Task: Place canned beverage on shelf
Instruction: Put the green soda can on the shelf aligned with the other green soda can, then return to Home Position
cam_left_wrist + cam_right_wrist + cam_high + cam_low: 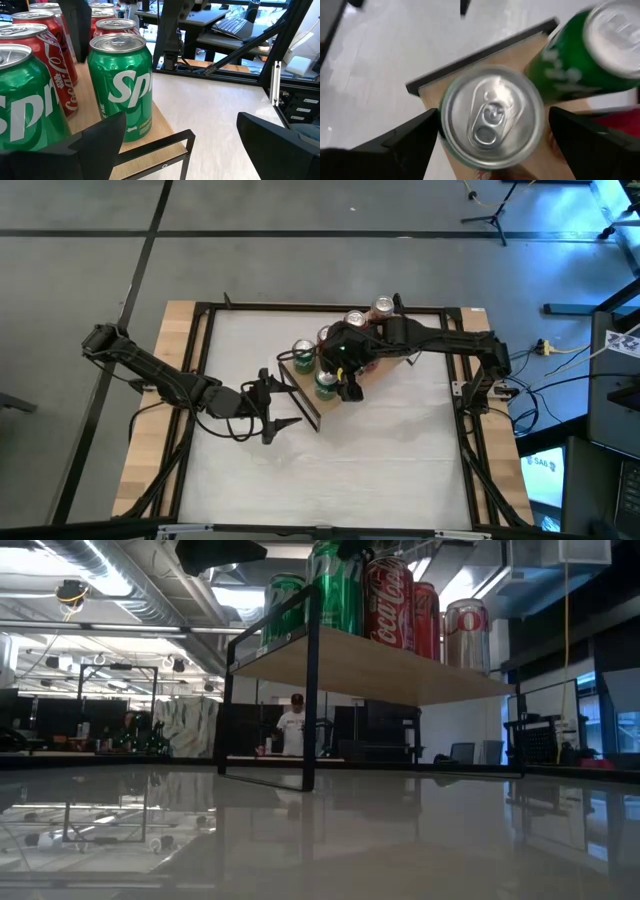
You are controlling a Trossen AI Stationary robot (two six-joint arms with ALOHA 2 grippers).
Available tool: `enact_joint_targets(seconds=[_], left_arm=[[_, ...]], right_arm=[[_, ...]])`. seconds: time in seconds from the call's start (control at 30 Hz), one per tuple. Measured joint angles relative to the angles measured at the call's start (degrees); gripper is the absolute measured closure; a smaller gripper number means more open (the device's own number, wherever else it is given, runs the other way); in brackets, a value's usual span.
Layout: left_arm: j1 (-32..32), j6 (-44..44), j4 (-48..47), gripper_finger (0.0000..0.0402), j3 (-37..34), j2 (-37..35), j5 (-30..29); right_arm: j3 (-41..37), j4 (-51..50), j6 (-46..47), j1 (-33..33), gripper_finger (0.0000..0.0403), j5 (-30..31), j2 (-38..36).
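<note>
My right tool (490,140) hangs w/ fingers apart astride the green can (492,116) standing at the shelf (372,372) corner among Sprite & Coke cans, left tool (285,412) apart over the tabletop (400,460), can labels hidden from above.

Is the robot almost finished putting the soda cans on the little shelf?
Nearly. Several red and green cans already stand on the shelf. The right gripper hangs right over a green can at the shelf's corner, fingers spread apart on either side, so that can looks just set down. The left gripper waits open beside the shelf. What's left is for the right arm to lift away.
</note>
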Motion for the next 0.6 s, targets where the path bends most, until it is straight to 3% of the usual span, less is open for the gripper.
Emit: enact_joint_targets(seconds=[0.3,0.6], left_arm=[[0.00,0.02,0.00,0.0032,0.00,-0.01,0.00],[0.00,0.00,0.15,0.0032,0.00,0.00,-1.62]], right_arm=[[8.17,-1.56,-0.02,0.00,0.0033,0.00,-0.15],[22.52,-14.63,2.02,0.02,0.0033,-0.14,-0.17]])
